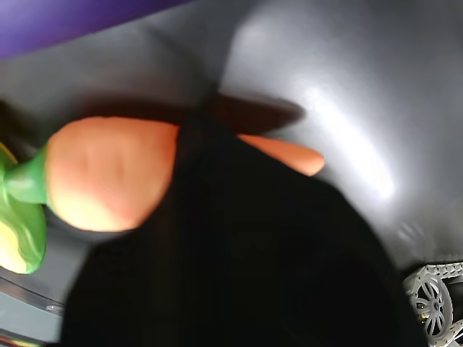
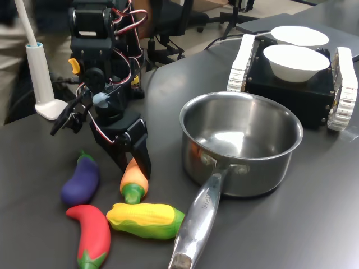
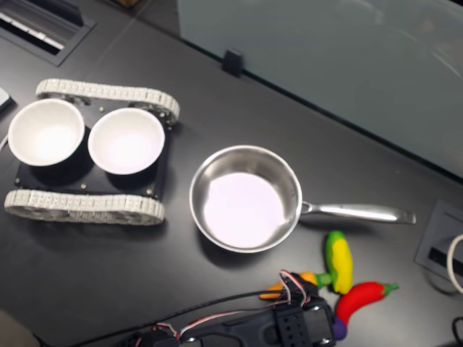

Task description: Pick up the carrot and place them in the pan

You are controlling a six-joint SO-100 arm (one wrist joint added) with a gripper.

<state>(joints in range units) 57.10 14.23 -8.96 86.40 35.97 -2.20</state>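
Orange and plump, the carrot point(image 2: 134, 178) lies on the dark table point(image 2: 314, 213) on the handle side of the pan point(image 2: 241, 143), towards the first exterior view's left, with the corn cob point(image 2: 146, 219) just beyond its green stem end and the purple eggplant point(image 2: 80, 180) and red chili pepper point(image 2: 91, 232) farther from the pan still. The gripper point(image 2: 132, 162) stands right over the carrot, its black fingers reaching down on either side of the pointed half. In the wrist view one dark finger point(image 1: 239, 253) crosses the carrot point(image 1: 116, 173) between its thick body and its tip, so the jaws appear to straddle it; whether they are clenched on it or only set around it I cannot tell. The carrot's long axis runs roughly away from the arm's base, tip under the gripper and stem pointing to the corn cob, so the fingers lie across that axis, which suits a grasp. The pan sits empty and near, on the first exterior view's right of the carrot, its long handle point(image 2: 196, 224) reaching past the corn cob. I judge the grasp to be the step in hand; the carry must clear the pan's rim.
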